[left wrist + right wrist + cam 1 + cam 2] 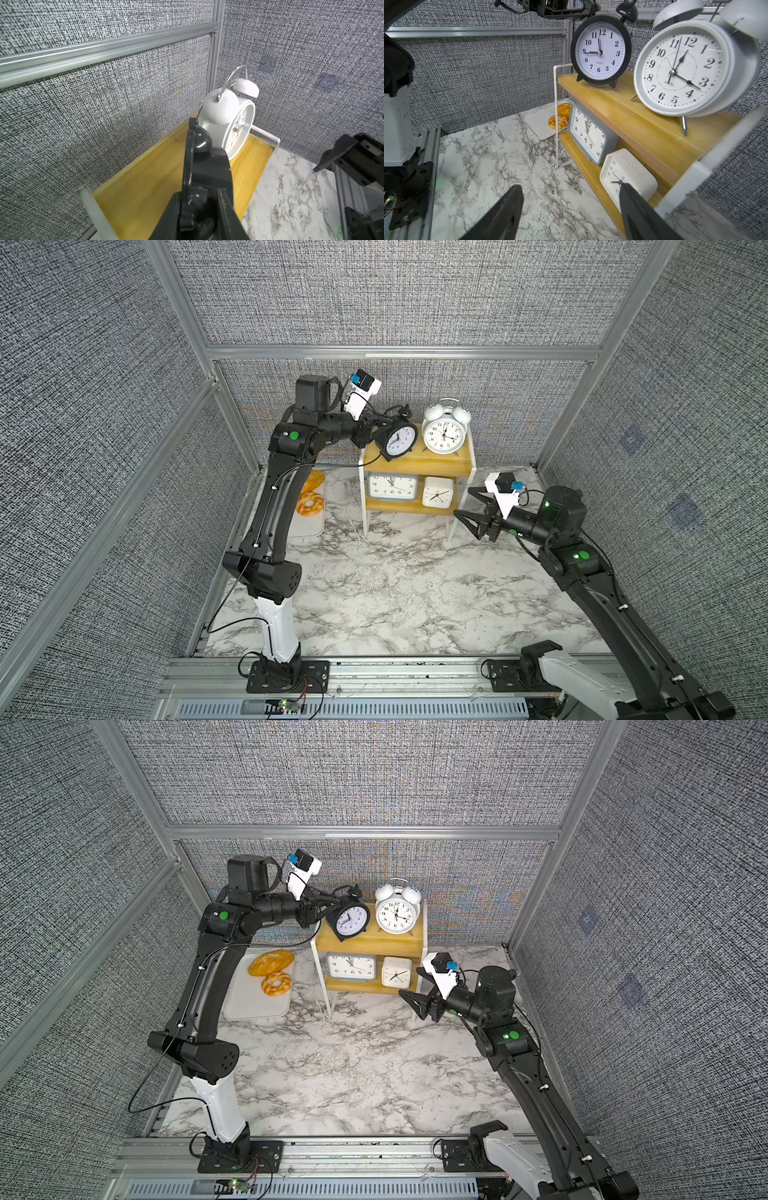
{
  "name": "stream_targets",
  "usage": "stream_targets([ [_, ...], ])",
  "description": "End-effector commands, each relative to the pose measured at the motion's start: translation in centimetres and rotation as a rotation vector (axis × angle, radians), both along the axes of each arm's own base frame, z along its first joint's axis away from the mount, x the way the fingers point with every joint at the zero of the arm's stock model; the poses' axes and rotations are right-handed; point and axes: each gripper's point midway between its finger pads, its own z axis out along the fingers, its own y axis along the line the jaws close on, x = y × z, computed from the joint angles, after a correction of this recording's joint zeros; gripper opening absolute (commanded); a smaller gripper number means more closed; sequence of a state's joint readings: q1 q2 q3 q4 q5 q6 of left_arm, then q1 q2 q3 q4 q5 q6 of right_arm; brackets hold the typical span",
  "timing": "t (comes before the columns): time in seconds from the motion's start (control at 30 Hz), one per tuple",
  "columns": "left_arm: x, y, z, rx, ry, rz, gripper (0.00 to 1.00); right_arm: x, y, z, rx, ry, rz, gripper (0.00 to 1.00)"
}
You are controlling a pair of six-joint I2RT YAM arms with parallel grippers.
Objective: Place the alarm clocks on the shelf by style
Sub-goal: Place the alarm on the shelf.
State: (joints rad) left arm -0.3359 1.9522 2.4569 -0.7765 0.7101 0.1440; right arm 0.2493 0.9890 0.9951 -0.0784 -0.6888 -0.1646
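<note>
The shelf (415,463) (368,943) stands at the back of the table. On its top board, the white twin-bell clock (445,433) (685,70) stands at the right. The black twin-bell clock (398,439) (600,52) is at the left end, its feet down at the board. My left gripper (388,416) (200,199) is shut on the black clock's top by the bells. The grey-blue clock (392,487) (589,137) and the small white square clock (437,491) (627,176) stand on the lower board. My right gripper (463,502) (570,187) hangs open and empty at the shelf's front right.
A white tray (249,1006) with two pieces of bread (272,973) lies left of the shelf, under my left arm. Grey fabric walls close in the back and both sides. The marble table (395,593) stretches in front of the shelf.
</note>
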Motion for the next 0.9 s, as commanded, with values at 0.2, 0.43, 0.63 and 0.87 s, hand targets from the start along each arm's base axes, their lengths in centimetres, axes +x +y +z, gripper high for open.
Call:
stream_targets([
  [0.2, 0.3, -0.1, -0.7, 0.010, 0.001, -0.026, 0.00, 0.0, 0.0, 0.3, 0.010, -0.007, -0.001, 0.77],
  [0.43, 0.9, 0.1, -1.3, 0.023, 0.006, -0.010, 0.20, 0.1, 0.0, 0.2, 0.010, -0.003, -0.002, 0.77],
  [0.63, 0.6, 0.0, -0.7, 0.008, -0.001, -0.028, 0.58, 0.1, 0.0, -0.2, 0.010, 0.006, 0.001, 0.77],
  [0.87, 0.1, 0.3, 0.2, 0.012, -0.025, -0.019, 0.76, 0.3, 0.1, -0.4, 0.010, 0.016, 0.003, 0.77],
])
